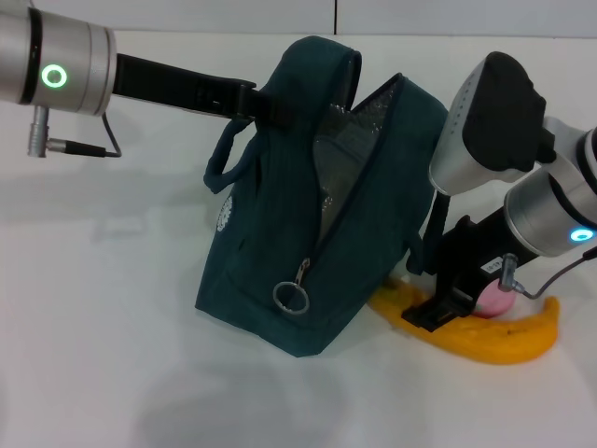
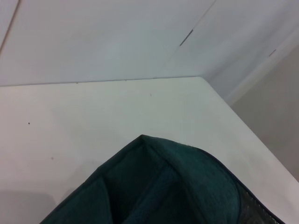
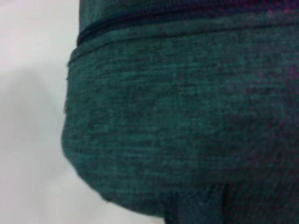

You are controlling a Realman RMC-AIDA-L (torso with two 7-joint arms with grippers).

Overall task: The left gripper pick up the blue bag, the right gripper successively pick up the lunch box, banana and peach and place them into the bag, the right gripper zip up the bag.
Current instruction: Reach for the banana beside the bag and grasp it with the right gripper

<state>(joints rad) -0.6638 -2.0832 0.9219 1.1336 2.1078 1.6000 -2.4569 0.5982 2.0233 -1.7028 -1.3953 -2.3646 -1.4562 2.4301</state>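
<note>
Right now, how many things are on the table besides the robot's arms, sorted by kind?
Bags: 1, the blue bag, unzipped, its top held by the left gripper.
Fruit: 2, a banana and a peach, beside the bag under the right gripper.
Lunch boxes: 0 in sight.
Total: 3.

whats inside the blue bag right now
Through the open zip of the blue bag only silver lining shows. The bottom is hidden, so a lunch box cannot be confirmed. Banana and peach lie outside.
</note>
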